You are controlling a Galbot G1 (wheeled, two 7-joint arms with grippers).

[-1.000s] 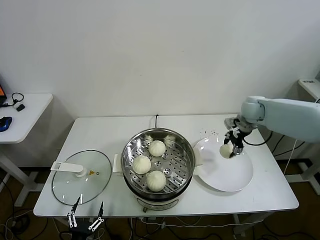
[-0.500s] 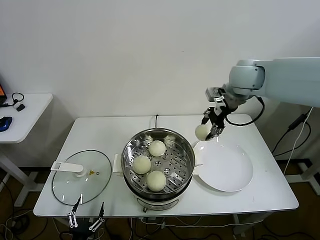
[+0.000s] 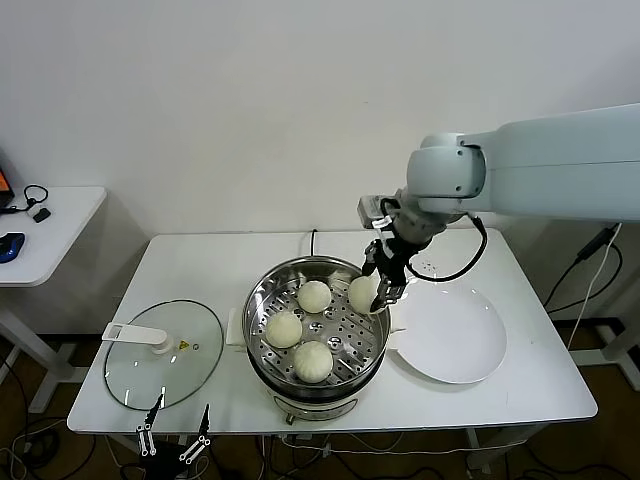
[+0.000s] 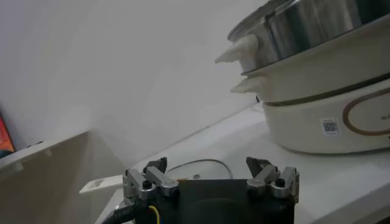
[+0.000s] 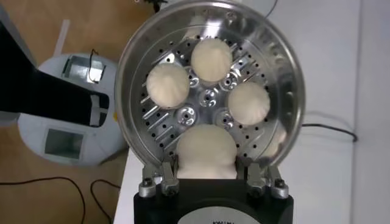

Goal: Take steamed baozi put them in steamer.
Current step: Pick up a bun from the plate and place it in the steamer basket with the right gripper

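Note:
My right gripper (image 3: 381,283) is shut on one cream-white steamed baozi (image 3: 363,293) and holds it just above the right inner side of the steamer (image 3: 262,291). In the right wrist view the held baozi (image 5: 206,151) sits between the fingers of the right gripper (image 5: 210,165), over the perforated tray of the steamer (image 5: 128,79). Three more baozi lie on the tray (image 3: 314,296) (image 3: 284,329) (image 3: 313,361). My left gripper (image 3: 172,436) hangs open at the table's front edge, parked and holding nothing.
A flat white plate (image 3: 455,340) lies bare to the right of the steamer. The glass lid (image 3: 163,352) with its white handle rests on the table to the left. A small side table (image 3: 45,230) stands at the far left.
My right gripper has lifted the baozi off the white plate and carried it leftward, from over the plate to over the steamer's right side. The left arm has not moved.

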